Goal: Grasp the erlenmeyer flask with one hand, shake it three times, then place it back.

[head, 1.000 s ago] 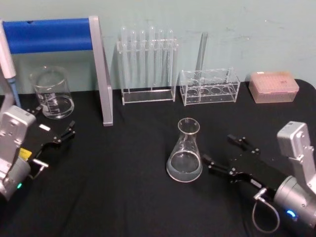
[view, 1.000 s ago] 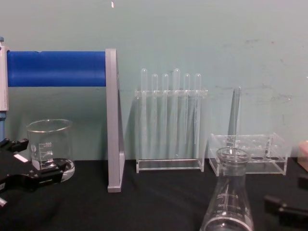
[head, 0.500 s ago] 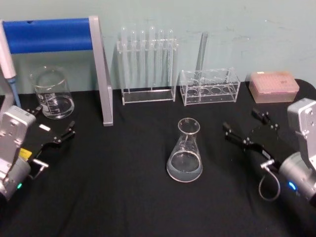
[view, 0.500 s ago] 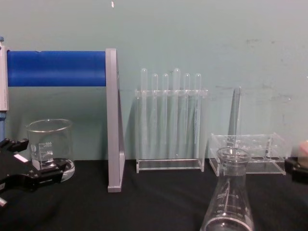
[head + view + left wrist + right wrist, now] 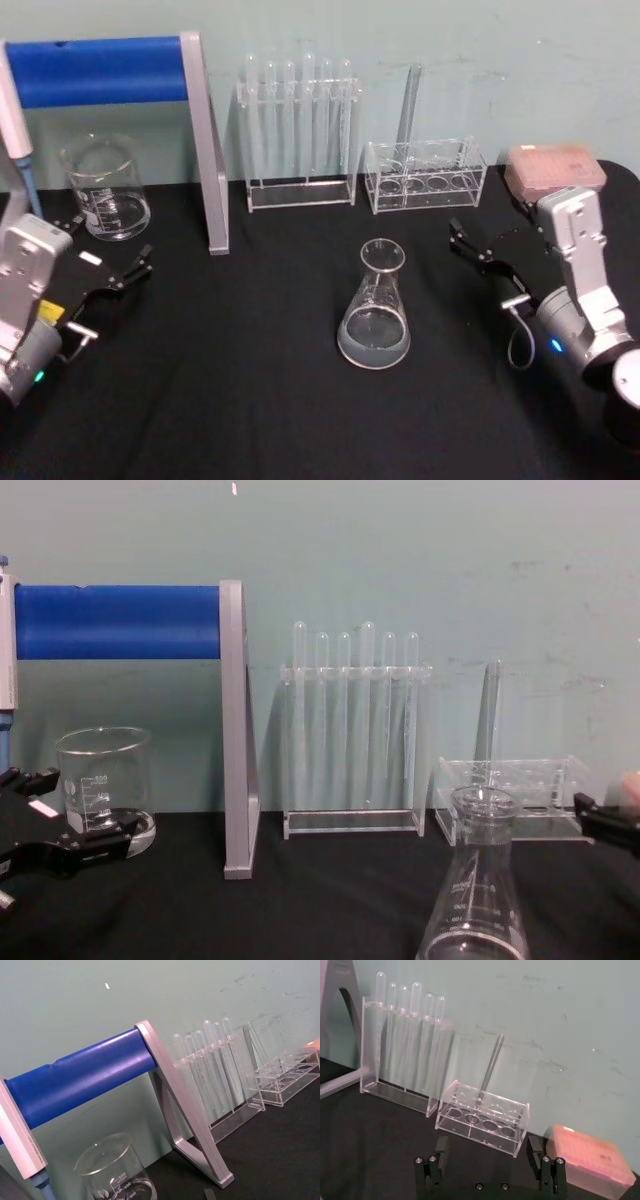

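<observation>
Both grippers clear of erlenmeyer flask [image 5: 375, 308], right gripper [image 5: 488, 243] jaws apart

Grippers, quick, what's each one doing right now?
Left gripper: open, empty, near the beaker.
Right gripper: open, empty, apart from the erlenmeyer flask.

Head view looks down, chest view level; both share the test-tube rack [image 5: 299, 130]

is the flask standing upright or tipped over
Upright. The clear glass conical erlenmeyer flask stands on its wide base on the black table, neck pointing up, nothing gripping it.
</observation>
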Motion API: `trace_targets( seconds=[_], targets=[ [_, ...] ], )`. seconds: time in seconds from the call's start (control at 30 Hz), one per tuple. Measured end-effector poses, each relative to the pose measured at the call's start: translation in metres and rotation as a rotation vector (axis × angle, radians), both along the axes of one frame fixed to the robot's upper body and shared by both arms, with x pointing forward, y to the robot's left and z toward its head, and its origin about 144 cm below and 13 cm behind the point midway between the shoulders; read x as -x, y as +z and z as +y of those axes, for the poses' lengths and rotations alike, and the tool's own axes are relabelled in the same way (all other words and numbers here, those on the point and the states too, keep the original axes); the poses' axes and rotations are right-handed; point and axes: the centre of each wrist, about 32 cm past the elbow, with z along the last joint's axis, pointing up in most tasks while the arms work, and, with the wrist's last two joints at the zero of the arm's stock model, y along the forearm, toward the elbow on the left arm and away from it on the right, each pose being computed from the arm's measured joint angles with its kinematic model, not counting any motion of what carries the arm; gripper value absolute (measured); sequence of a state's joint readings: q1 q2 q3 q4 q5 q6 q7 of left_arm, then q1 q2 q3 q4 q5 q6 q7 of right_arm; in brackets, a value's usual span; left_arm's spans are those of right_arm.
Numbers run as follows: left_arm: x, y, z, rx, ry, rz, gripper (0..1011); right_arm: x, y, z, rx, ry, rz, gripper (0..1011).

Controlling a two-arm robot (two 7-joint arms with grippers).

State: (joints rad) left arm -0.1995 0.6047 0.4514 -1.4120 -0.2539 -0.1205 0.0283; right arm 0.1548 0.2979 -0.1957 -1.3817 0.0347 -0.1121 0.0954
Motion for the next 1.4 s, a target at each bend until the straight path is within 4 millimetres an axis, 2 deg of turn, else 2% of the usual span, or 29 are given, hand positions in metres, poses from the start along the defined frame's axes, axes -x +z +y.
trace_targets(
  seconds=[0.27, 1.4],
  targets=[
    [0.0000, 0.0000, 0.0000, 0.000, 0.000, 0.000, 1001, -0.0026, -0.0056, 0.0036, 0.030, -0.005, -0.009, 1000],
    [0.0000, 0.0000, 0.0000, 0.000, 0.000, 0.000, 1001, -0.0026, -0.0048, 0.0027, 0.029, -0.004, -0.009, 1000]
  ],
)
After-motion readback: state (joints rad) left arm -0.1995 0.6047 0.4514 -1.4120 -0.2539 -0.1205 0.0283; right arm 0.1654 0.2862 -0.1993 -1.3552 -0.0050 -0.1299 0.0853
